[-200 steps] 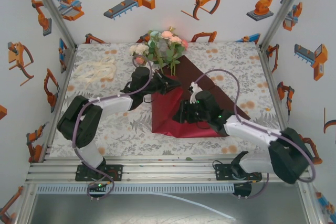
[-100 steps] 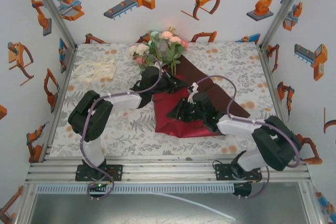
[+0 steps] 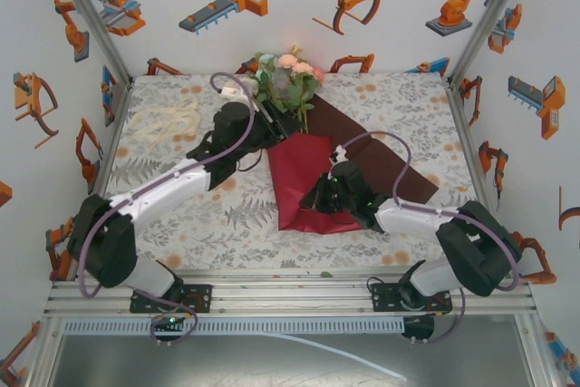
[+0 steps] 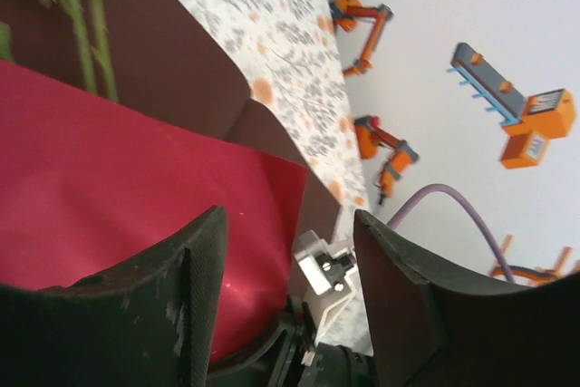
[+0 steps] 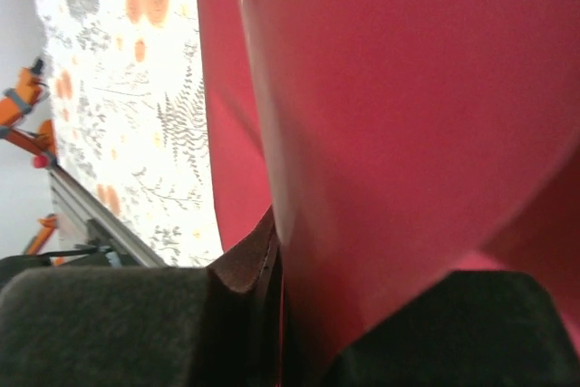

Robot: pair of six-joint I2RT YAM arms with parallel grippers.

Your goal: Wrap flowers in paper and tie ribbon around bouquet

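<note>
Left tool (image 4: 290,224): standing open, fingers (image 4: 195,283) spread well apart, gripping nothing, hovering over the upper end of the folded sheet.
Right tool (image 5: 272,256): gripping the paper, pinching a fold at the sheet's near edge between fingers (image 5: 109,319) drawn close together.
Paper (image 3: 304,178): lying on the worktop between the two tools, folding over itself into a red wedge under and ahead of the left tool and reaching down into the right tool.
Darker underside (image 3: 367,147): spreading flat beyond the right tool, out toward its right.
Flowers (image 3: 288,79): lying just beyond the left tool, heads pointing at the far wall.
Stems (image 4: 91,33): running across the dark sheet ahead of the left tool, off its left finger, ending at the edge of the red fold in the left wrist view.
Ribbon (image 3: 168,120): lying loosely heaped, well apart from both tools, far off to the left of the left tool, touching neither paper nor flowers.
Cable (image 3: 381,138): looping over the dark sheet just behind the right tool.
Worktop (image 3: 181,215): wearing a grey-and-orange floral cloth, showing on the left of the left tool and around the sheet.
</note>
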